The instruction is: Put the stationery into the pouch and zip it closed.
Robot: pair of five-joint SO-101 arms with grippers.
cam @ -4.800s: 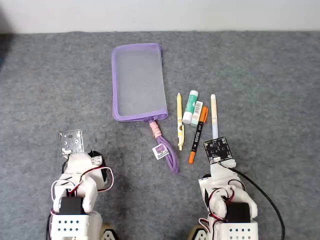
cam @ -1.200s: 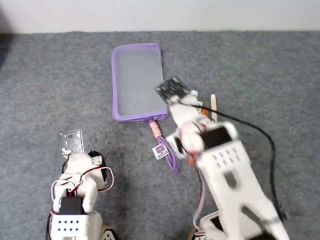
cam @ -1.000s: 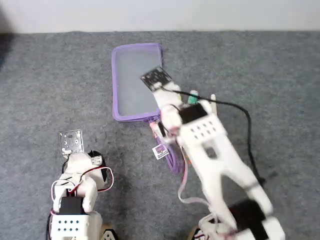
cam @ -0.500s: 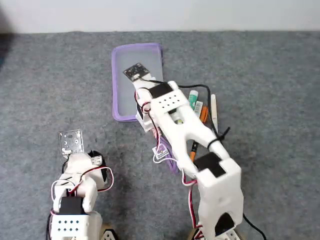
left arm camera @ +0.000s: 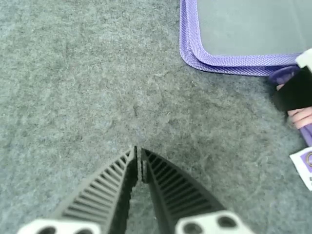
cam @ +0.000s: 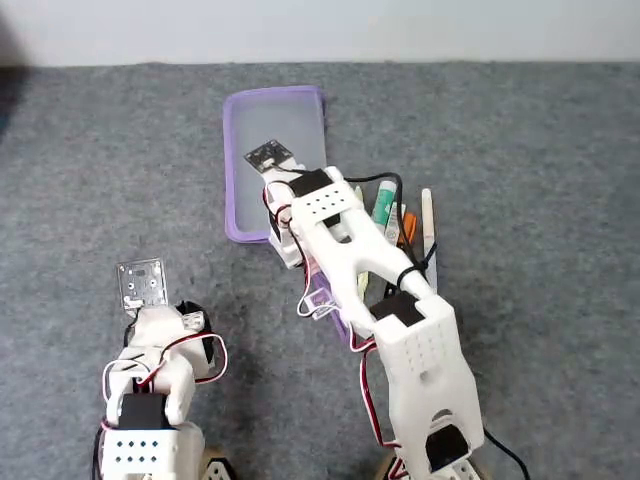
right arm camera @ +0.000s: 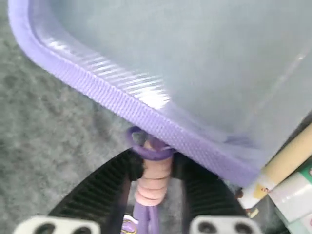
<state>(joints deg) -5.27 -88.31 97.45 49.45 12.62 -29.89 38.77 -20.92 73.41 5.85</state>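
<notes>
The left gripper (left arm camera: 139, 157) sits at the lower left of the high view. Its fingertips are pressed together with nothing between them, above the grey felt table cover (cam: 540, 200). Bare cover surrounds it on every side.

The right arm runs from bottom centre to the middle of the high view. The right gripper (right arm camera: 155, 178) is closing around the pink ribbed zipper pull (right arm camera: 152, 181), just beside the near short edge of the pouch.

The translucent rectangular pouch with purple fabric edging (cam: 275, 118) lies flat at upper centre-left, its long sides running up the frame. Its panel is pale and glossy, and its corners are rounded. Whether the zipper is open cannot be told.

Right of the arm, partly covered by it, lie a green-and-white glue stick (cam: 381, 212), an orange marker (cam: 406, 228) and a white pen (cam: 427, 210), close together. Wide open cover extends right of them. A pale wall strip (cam: 400, 30) borders the far edge.
</notes>
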